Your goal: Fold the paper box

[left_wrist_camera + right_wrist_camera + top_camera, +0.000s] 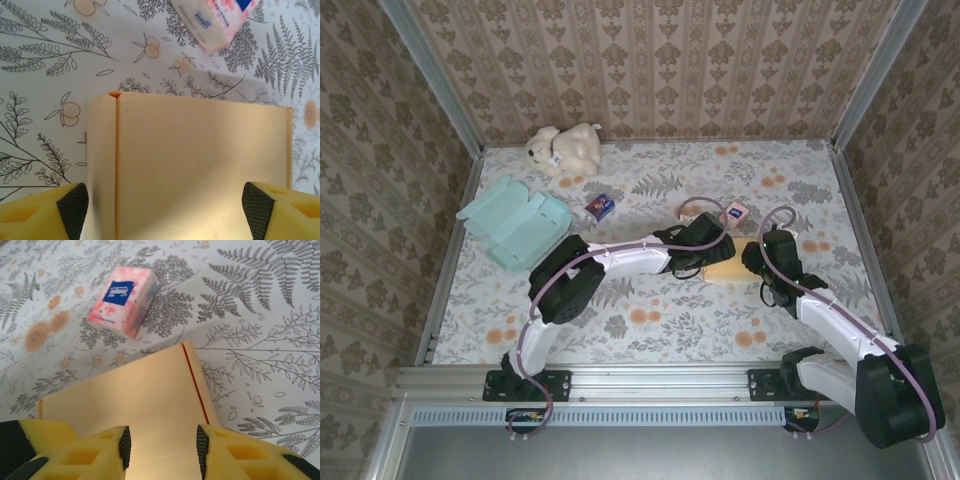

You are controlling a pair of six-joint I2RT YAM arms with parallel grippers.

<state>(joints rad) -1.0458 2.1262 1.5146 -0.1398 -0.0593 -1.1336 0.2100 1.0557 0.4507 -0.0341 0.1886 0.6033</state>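
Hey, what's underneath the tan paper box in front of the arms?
The paper box lies on the floral table cover, which shows past its far and side edges. Nothing pokes out from beneath those edges. Whatever is directly under it is covered by the box itself.

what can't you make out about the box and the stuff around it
- Top view: the left gripper and right gripper hide most of the paper box.
- Left wrist view: the tissue pack is cut off by the top edge, the box's near end by the bottom edge.
- Right wrist view: whether that gripper touches the box is unclear.
- Top view: the small blue carton's print is too small.
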